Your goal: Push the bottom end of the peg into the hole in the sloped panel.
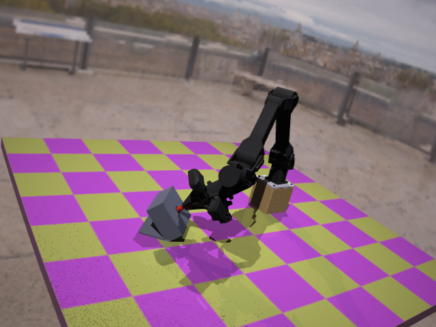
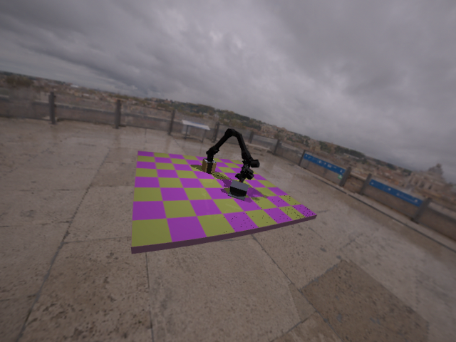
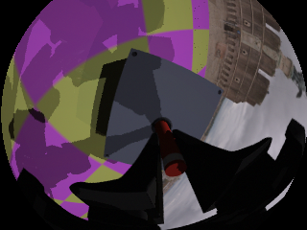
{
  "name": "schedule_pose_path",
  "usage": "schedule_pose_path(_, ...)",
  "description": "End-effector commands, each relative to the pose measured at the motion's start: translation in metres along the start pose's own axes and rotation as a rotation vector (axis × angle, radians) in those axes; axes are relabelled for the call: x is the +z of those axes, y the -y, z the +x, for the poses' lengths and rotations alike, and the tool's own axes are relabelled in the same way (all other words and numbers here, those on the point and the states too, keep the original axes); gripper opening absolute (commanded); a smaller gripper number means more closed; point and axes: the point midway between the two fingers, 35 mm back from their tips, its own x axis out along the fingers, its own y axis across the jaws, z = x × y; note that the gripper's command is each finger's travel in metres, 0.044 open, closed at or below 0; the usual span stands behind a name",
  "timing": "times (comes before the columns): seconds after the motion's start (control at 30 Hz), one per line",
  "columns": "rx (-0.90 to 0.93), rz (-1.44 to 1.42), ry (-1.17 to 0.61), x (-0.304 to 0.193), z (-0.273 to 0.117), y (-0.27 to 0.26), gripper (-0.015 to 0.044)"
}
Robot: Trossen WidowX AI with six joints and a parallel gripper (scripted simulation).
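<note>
The round red peg (image 1: 180, 208) (image 3: 175, 167) has a dark band near its upper end. My gripper (image 1: 186, 206) (image 3: 164, 136) is shut on it, with the fingertips close to the panel face. The grey sloped panel (image 1: 163, 214) (image 2: 239, 184) (image 3: 187, 101) stands on the table with its face turned up toward the arm. In the wrist view the peg's lower end is at the dark-rimmed hole and seems to be inside it, roughly square to the face. How deep it sits is hidden. The peg cannot be made out in the exterior view.
The checkered purple and yellow table (image 1: 88, 278) (image 2: 150, 231) carries the panel and the arm. The arm's base stands on a wooden block (image 1: 277, 199) (image 2: 209, 166) behind the gripper. The panel's thin foot plate (image 1: 152, 231) reaches out behind it, away from the arm.
</note>
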Motion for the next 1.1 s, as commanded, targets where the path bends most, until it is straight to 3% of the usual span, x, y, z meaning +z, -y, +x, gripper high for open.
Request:
schedule_pose_path(0.0, 0.001, -0.003, 0.003, 0.0007, 0.0026, 0.0000, 0.0000)
schedule_pose_path(0.53, 0.001, -0.001, -0.001, 0.0001, 0.0040, -0.0001, 0.0000)
schedule_pose_path(1.07, 0.002, -0.001, 0.000, 0.0006, 0.0003, 0.0001, 0.0420)
